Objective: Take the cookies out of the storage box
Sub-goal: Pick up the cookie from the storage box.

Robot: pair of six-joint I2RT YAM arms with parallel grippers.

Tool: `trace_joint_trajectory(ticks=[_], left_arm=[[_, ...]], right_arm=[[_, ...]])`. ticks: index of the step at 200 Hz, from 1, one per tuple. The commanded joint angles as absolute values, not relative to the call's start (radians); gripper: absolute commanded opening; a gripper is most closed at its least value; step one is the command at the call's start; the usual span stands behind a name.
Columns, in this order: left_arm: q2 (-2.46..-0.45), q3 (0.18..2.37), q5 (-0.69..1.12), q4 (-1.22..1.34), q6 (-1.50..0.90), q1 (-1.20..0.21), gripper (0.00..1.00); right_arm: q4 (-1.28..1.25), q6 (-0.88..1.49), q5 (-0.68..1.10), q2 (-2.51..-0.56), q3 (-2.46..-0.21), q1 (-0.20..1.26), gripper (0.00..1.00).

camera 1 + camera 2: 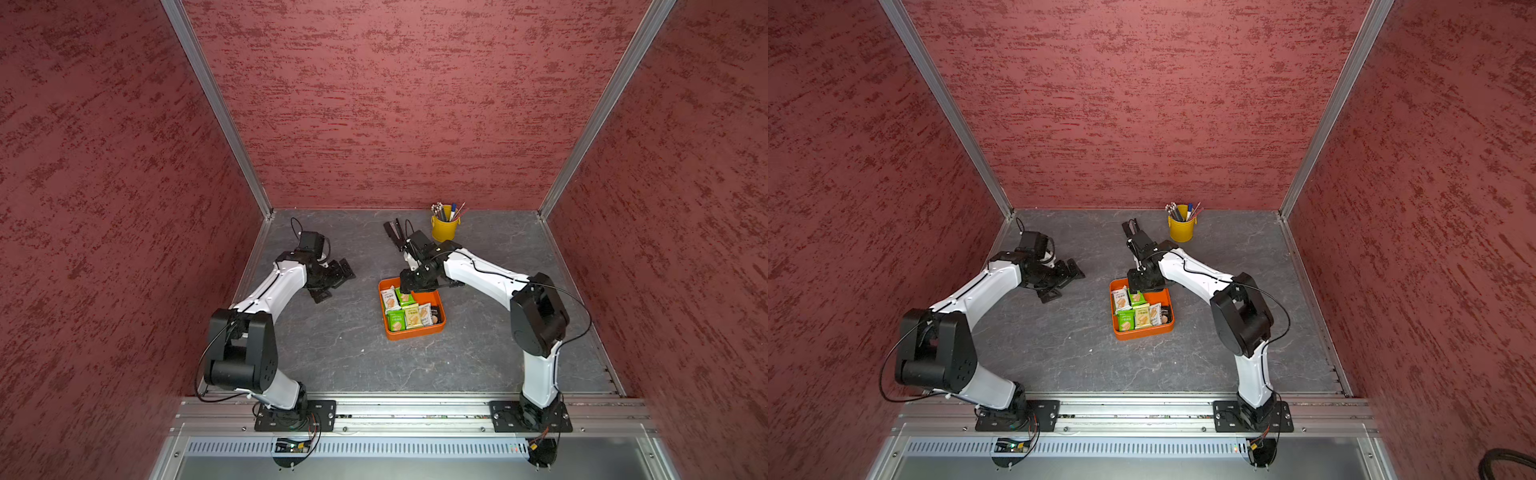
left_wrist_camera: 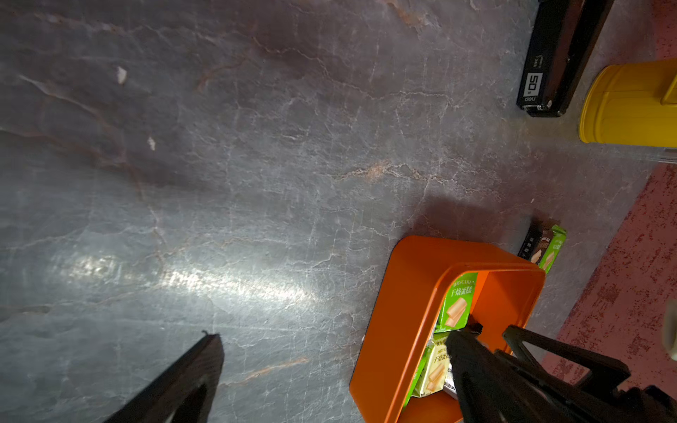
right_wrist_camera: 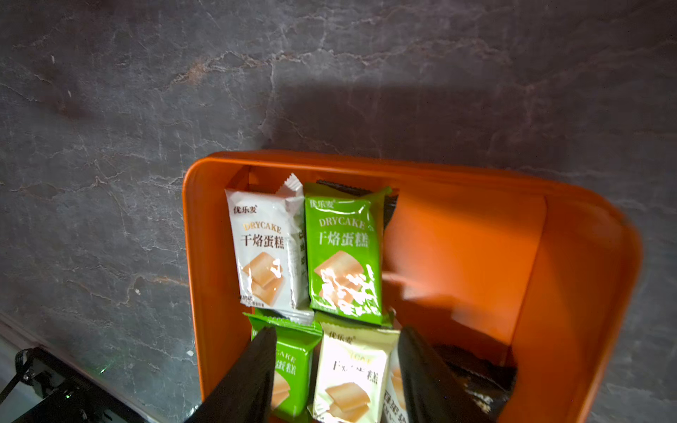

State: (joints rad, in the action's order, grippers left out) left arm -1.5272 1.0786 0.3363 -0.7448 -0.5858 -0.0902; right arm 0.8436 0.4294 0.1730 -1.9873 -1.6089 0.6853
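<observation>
Your right gripper (image 3: pixel 337 329) hangs open over the cookies (image 3: pixel 344 252), printed "优乐麦 DRYCAKE 干烙蛋糕", in the storage box (image 3: pixel 571 293). Your left gripper (image 2: pixel 337 334) gapes wide, empty.

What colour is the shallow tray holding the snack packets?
Orange. The shallow square plastic tray shows best in the right wrist view.

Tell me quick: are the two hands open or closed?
Left hand: open, empty.
Right hand: open, above a cookie packet in the orange box.
</observation>
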Motion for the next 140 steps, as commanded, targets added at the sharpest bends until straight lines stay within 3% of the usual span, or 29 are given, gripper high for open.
trace_joint_trajectory(ticks=[1,140], left_arm=[[-1.494,1.061,0.341,-0.748,-0.569,-0.074,1.00],[-1.471,1.020,0.345,-0.718,-0.623,-0.066,1.00]], right_arm=[[0.852,0.402,0.119,-2.015,-1.645,0.704,0.58],[0.917,0.321,-0.011,-2.152,-1.744,0.741,0.58]])
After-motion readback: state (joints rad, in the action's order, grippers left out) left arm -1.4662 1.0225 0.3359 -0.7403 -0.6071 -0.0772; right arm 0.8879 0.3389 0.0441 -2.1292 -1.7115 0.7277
